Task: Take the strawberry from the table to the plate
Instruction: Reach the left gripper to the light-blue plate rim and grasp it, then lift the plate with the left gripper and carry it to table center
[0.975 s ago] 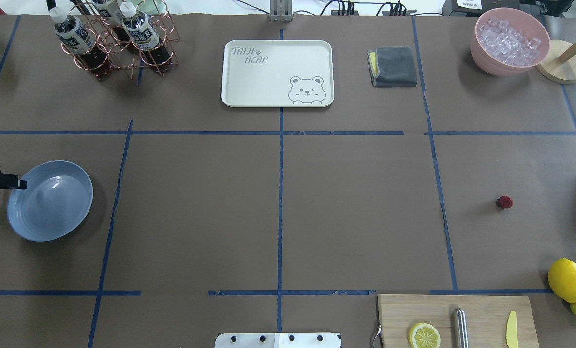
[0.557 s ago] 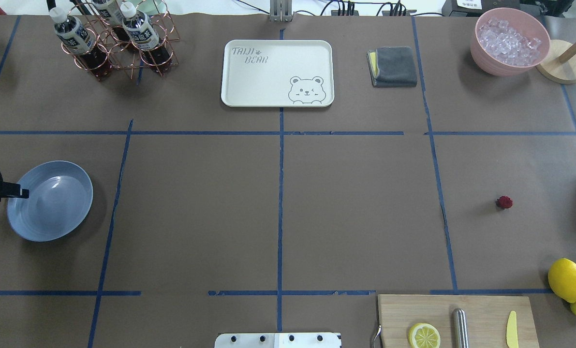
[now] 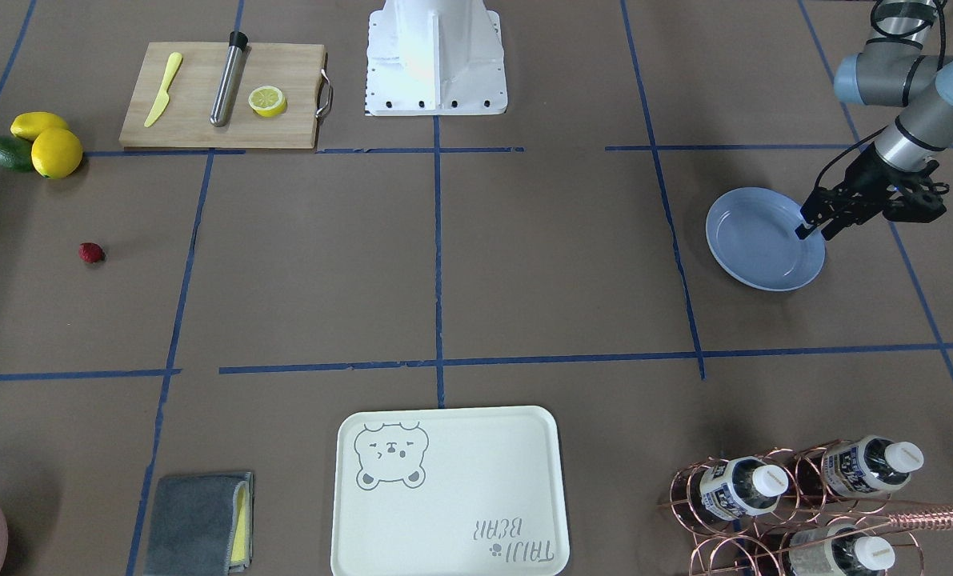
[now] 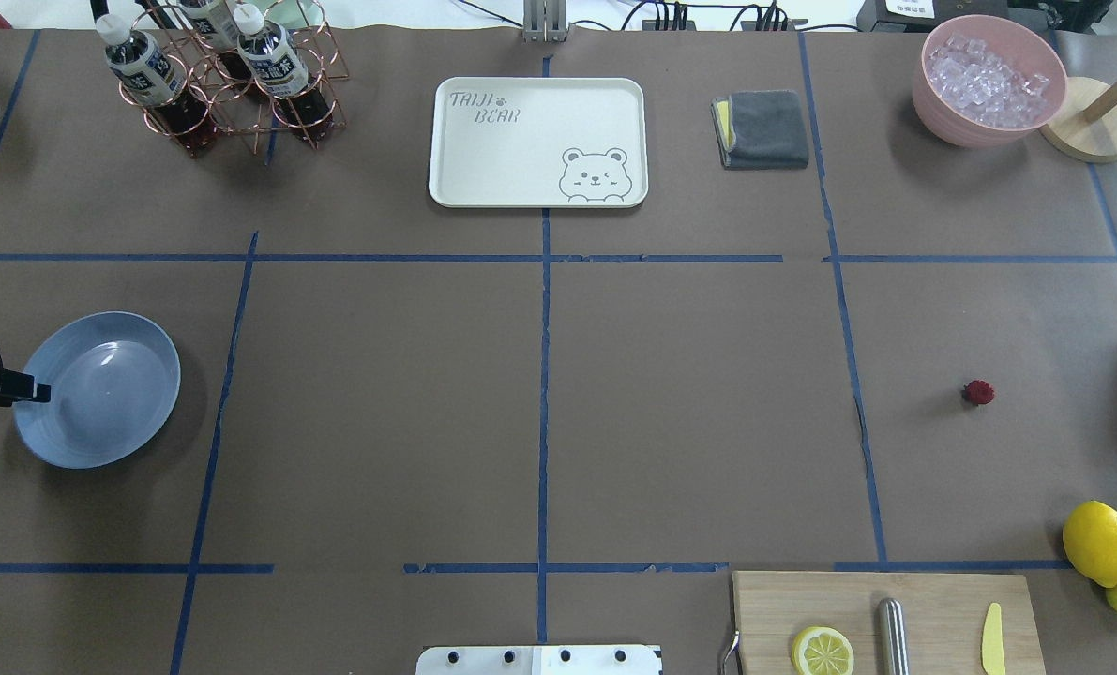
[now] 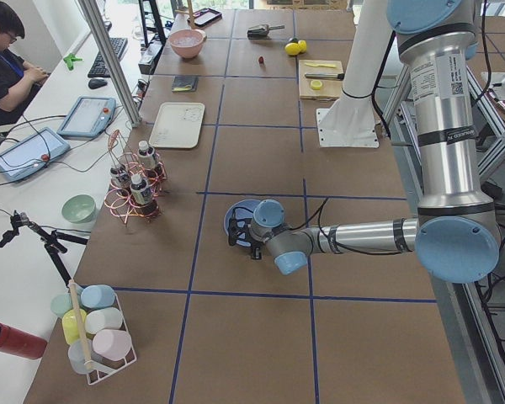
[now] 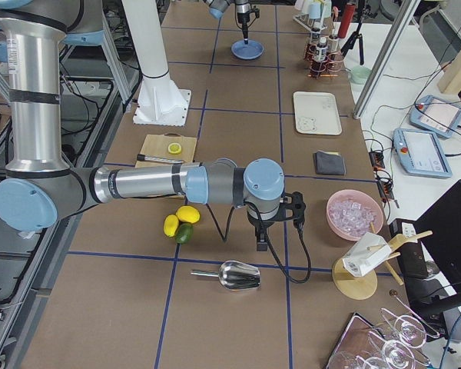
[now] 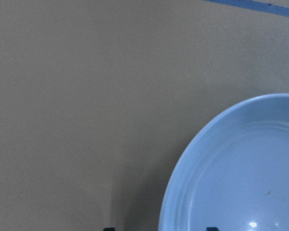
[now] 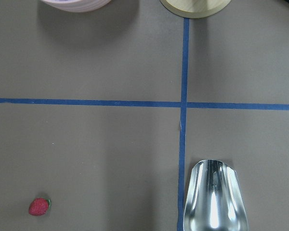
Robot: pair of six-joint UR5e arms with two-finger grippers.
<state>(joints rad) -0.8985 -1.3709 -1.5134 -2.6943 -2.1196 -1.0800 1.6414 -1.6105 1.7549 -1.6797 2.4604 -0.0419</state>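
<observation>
The strawberry [image 4: 978, 392] is a small dark red berry lying alone on the brown table [image 4: 689, 403], far right in the overhead view and also seen as a small berry [image 3: 90, 253] in the front view. In the right wrist view the strawberry [image 8: 39, 206] is at the lower left. The pale blue plate [image 4: 136, 347] sits empty at the far left. My left gripper [image 4: 40, 392] is open, its two tips straddling the plate's [image 7: 241, 183] outer rim. My right gripper [image 6: 261, 242] shows only in the exterior right view, and it is open.
A cutting board [image 4: 943, 600] with a lemon half, a metal rod and a yellow knife lies front right, with lemons [image 4: 1100, 542] and an avocado beside it. A metal scoop [image 8: 214, 202] lies near the right arm. Bear tray [image 4: 537, 141], bottle rack [image 4: 230, 75], cloth and ice bowl [image 4: 988, 80] line the far edge.
My left gripper has slid a little toward the robot's side along the plate's outer rim. The strawberry and plate have not moved.
</observation>
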